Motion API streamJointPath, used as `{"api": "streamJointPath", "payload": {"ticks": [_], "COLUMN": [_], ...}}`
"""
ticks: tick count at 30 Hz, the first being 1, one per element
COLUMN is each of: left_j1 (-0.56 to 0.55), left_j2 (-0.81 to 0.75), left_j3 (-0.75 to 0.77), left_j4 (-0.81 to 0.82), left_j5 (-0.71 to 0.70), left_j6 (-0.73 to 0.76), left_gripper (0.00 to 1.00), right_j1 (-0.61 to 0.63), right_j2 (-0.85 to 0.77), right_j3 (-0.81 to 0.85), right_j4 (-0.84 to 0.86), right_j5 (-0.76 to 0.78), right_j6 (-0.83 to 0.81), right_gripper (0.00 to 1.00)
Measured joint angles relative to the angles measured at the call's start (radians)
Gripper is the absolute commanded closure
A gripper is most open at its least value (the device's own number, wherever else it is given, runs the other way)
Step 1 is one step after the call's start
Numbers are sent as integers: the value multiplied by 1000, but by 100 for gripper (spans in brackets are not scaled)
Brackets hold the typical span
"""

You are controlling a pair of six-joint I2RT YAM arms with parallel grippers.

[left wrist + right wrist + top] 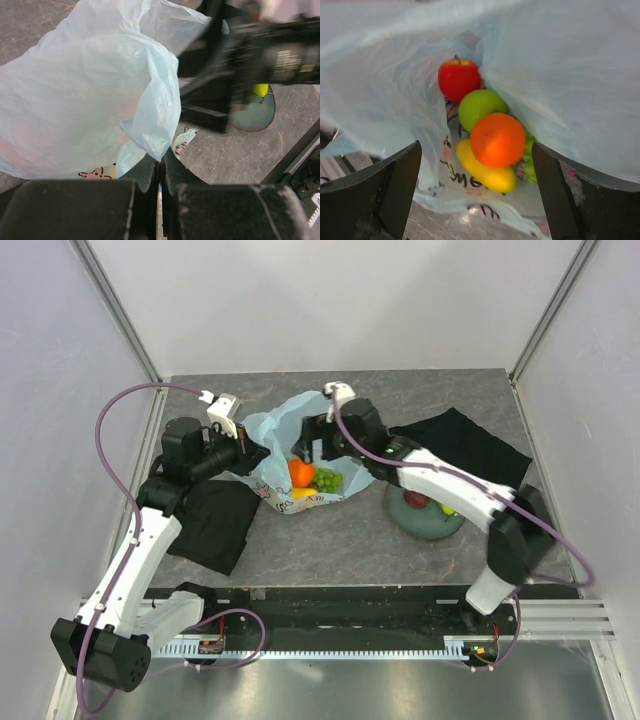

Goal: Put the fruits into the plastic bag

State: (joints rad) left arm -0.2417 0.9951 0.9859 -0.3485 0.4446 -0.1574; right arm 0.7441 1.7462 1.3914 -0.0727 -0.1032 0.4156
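The light-blue plastic bag lies at the table's middle with its mouth held up. My left gripper is shut on a fold of the bag's rim. Inside the bag lie a red apple, a green apple, an orange, a yellow oblong fruit and green grapes. My right gripper hangs open at the bag's mouth, its fingers wide on either side of the orange and touching no fruit. In the top view the orange and grapes show through the opening.
A grey-blue plate right of the bag carries a dark round fruit and a yellow-green one. Black cloths lie at the left and back right. White walls enclose the table.
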Motion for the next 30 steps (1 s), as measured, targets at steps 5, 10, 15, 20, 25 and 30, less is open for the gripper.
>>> {"api": "streamJointPath", "payload": {"ticks": [5,10,15,20,25,30], "left_j1": [0,0,0,0,0,0], "left_j2": [0,0,0,0,0,0], "left_j3": [0,0,0,0,0,0], "left_j4": [0,0,1,1,1,2], "left_j5": [1,2,3,3,3,3], "left_j6": [0,0,0,0,0,0], "left_gripper": [98,98,98,98,98,99], "right_j1": [-61,-296,-432,-524,-560,-592], "right_j2": [-360,-579,-494,-409,-368,-310], "right_j3": [-200,-343,-413,-462,-468,-504], "right_j4": [-49,-169,-362,-475,-473,-434], "right_j5": [159,303,423,431,418,375], "right_j6": [-32,-36,-53,-72,-89,-97], "right_gripper": [2,2,2,2,2,2]}}
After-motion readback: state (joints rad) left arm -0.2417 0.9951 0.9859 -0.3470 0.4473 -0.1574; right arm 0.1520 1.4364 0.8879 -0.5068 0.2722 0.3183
